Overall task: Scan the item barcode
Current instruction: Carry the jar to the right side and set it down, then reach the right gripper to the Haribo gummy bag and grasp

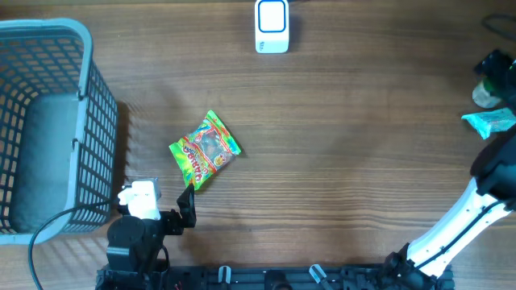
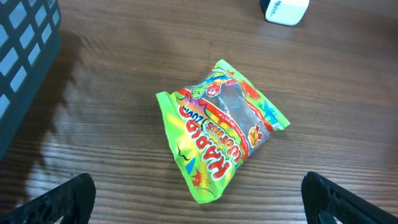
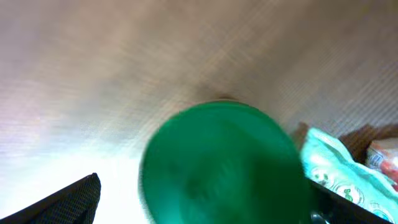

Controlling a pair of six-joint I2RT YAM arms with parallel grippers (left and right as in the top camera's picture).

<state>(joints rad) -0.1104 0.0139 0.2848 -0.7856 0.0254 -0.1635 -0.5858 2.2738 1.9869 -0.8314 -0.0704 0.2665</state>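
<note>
The left claw (image 1: pixel 187 203) stands spread as wide as it goes, with nothing between its fingers (image 2: pixel 62 200). The Haribo Worms gummy bag (image 2: pixel 219 127) lies flat on the wooden table (image 1: pixel 355 161) just ahead of it, label up and clear of both fingertips. The white barcode scanner (image 1: pixel 272 26) sits well beyond the bag, ahead and to the right. A grey-blue mesh basket (image 1: pixel 48 121) stands off to the claw's left.

The right claw (image 3: pixel 204 180) is spread wide over a blurred round green object (image 3: pixel 224 143); its left finger stands clear, so no grip shows. A teal packet (image 3: pixel 336 169) lies just right of it.
</note>
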